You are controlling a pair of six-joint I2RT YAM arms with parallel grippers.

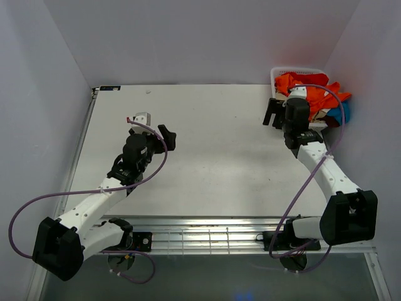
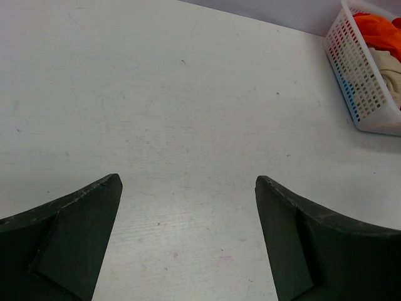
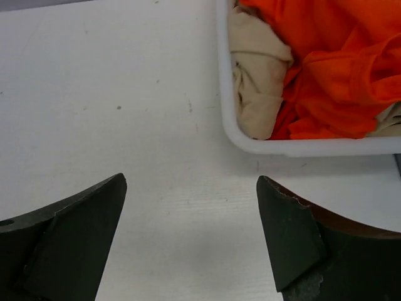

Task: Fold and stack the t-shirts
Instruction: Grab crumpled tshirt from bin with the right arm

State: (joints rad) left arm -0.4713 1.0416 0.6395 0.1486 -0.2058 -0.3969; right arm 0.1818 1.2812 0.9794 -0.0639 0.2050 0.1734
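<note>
Top view: t-shirts (image 1: 311, 94) are heaped in the white basket (image 1: 273, 78), far right corner; none is laid out.
Left wrist: left gripper (image 2: 188, 182) is held wide open, empty, over the table (image 2: 188, 94).
Right wrist: right gripper (image 3: 191, 179) is spread open, empty, just beside the basket holding the orange t-shirt (image 3: 338, 63).
First pick is judged not begun; a reach into the basket is called for.

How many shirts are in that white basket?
4 show: an orange shirt heaped on top, a tan shirt beside it against the basket rim, a red shirt at the back, and a blue shirt at the right edge. Others may lie hidden underneath.
</note>
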